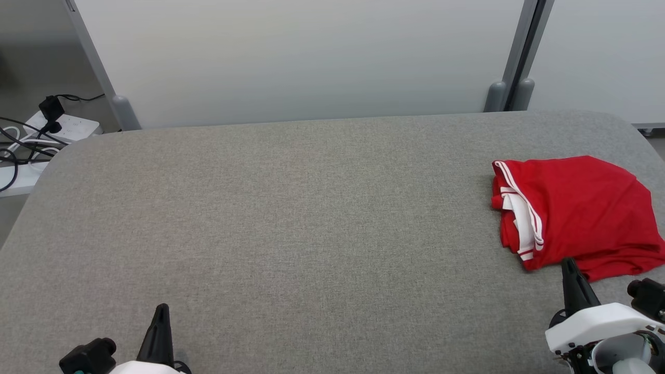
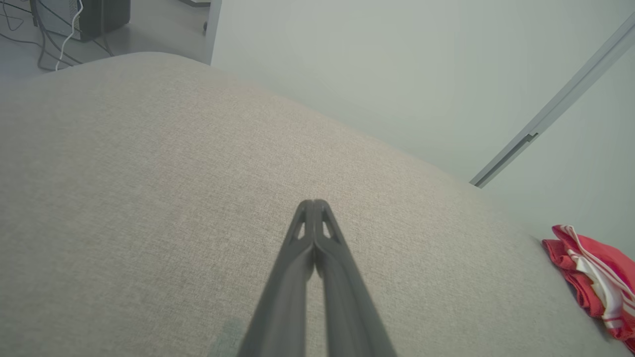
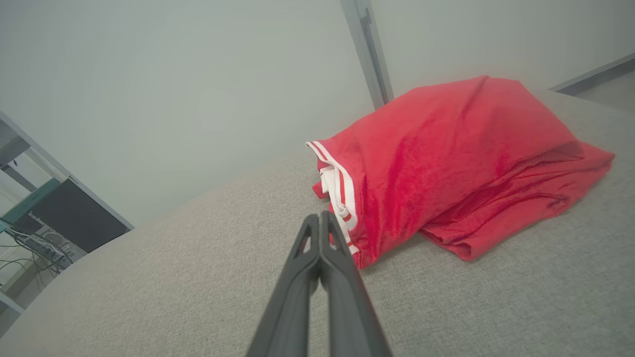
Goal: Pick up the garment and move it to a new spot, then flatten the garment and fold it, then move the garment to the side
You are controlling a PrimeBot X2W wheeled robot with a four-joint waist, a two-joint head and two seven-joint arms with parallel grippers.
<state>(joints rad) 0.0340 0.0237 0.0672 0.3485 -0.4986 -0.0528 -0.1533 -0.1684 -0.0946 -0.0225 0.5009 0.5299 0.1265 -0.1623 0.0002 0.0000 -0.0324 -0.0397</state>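
Note:
The garment [image 1: 576, 210] is red with white-striped trim, folded into a compact bundle at the right side of the grey padded table [image 1: 291, 218]. My right gripper [image 1: 570, 265] is shut and empty, its tip just in front of the bundle's near edge. In the right wrist view the garment [image 3: 446, 163] lies just past the shut right gripper [image 3: 320, 218], with the striped trim nearest the tips. My left gripper [image 1: 162, 310] is shut and empty at the table's near left, far from the cloth. The left wrist view shows the left gripper [image 2: 313, 204] over bare fabric and the garment [image 2: 593, 277] at the far right.
A pale partition wall [image 1: 311, 57] with grey posts [image 1: 511, 78] stands behind the table. A power strip with black cables [image 1: 47, 127] lies on the floor at the far left. The table's rounded right edge runs close behind the garment.

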